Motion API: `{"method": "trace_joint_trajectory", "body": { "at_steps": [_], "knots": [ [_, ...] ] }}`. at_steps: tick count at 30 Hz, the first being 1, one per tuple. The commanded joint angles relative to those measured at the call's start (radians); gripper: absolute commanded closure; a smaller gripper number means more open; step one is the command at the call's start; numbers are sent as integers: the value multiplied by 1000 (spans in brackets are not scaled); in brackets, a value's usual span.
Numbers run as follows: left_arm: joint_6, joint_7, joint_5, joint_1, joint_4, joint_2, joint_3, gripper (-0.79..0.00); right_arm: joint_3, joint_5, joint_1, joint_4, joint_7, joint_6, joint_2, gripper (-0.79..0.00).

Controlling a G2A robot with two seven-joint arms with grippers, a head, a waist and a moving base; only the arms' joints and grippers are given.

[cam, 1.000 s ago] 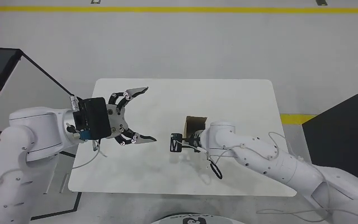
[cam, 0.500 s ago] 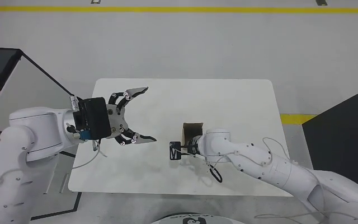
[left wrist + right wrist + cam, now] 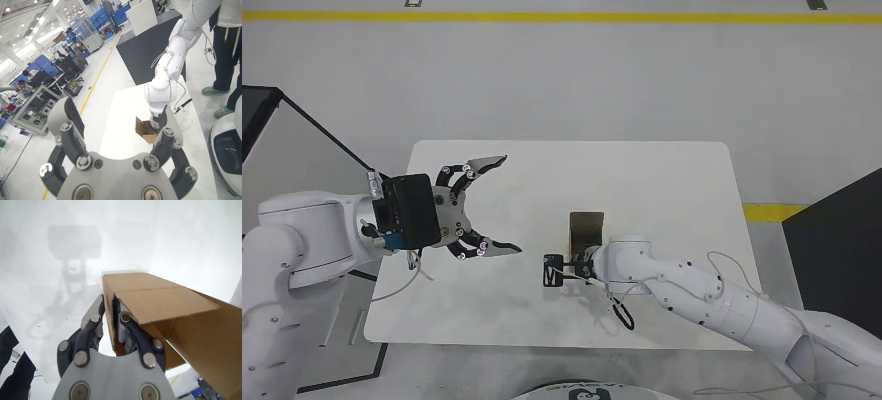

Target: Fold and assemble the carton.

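A small brown carton (image 3: 585,232) stands with its top open on the white table (image 3: 662,180), right of the middle. My right gripper (image 3: 109,306) is shut on one of its side walls, one finger inside and one outside, and a loose flap (image 3: 166,302) juts out over the fingers. The left wrist view has the carton (image 3: 144,129) straight ahead, with the right arm's white wrist (image 3: 160,92) behind it. My left gripper (image 3: 510,204) hovers over the table's left part, wide open and holding nothing, its fingers (image 3: 72,111) facing the carton.
A black cable loop (image 3: 625,310) hangs from the right arm near the table's front edge. A dark block (image 3: 842,225) stands past the table's right side. Bare table surface lies between the two grippers and along the far side.
The right arm has shifted a little toward the table's front edge with the carton, which now looks narrower from above. The left arm has not moved.
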Motion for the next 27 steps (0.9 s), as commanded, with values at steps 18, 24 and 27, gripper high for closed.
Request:
{"method": "trace_joint_trajectory", "body": {
  "at_steps": [18, 24, 27],
  "knots": [
    [0, 0, 0, 0, 0, 0, 0, -785, 359, 24, -223, -309, -66, 28, 127, -526],
    [0, 0, 0, 0, 0, 0, 0, -785, 528, 141, -354, -339, -195, 66, 165, -785],
    [0, 0, 0, 0, 0, 0, 0, -785, 528, 141, -354, -339, -195, 66, 165, -785]
  ]
}}
